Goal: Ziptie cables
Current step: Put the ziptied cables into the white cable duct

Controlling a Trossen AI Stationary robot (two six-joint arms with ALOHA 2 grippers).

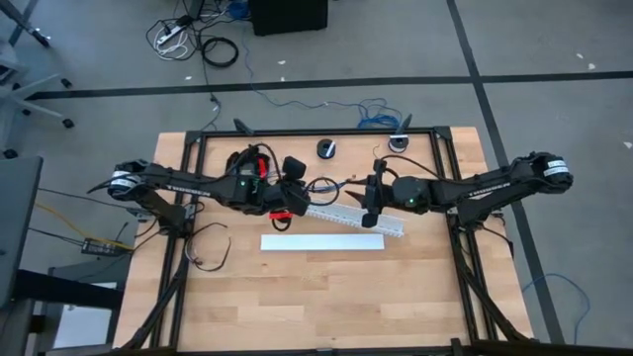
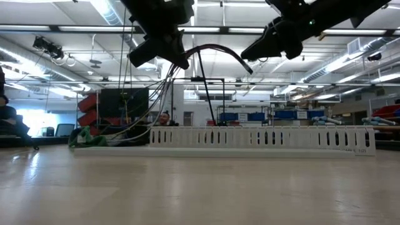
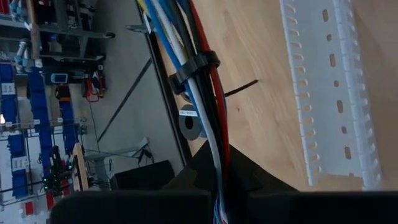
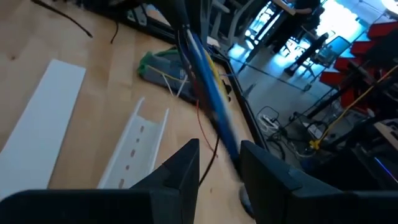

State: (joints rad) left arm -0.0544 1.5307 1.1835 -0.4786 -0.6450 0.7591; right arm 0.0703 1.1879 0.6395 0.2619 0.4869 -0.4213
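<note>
The cables are a bundle of blue, white, red and black wires with a black ziptie wrapped round it, its tail sticking out sideways. The bundle arches above the table between my two grippers. My left gripper is shut on one end and my right gripper is part open around the other. Below them the white slotted duct lies on the table. The bundle's far end runs down to a green and dark module resting on the table. My left gripper holds the bundle a short way from the ziptie, pinched between its two fingers. The fingers slant downward and lie across the wires, which are lifted clear of the table. My right gripper has the bundle between its two fingers, which reach out nearly level and lie across it. The wires press against one finger. This stretch hangs clear above the duct.
A flat white lid strip lies nearer the table's near edge than the duct. Two small round objects sit at the far edge. A thin loose wire curls at the left. Black frame rails border the wooden top.
</note>
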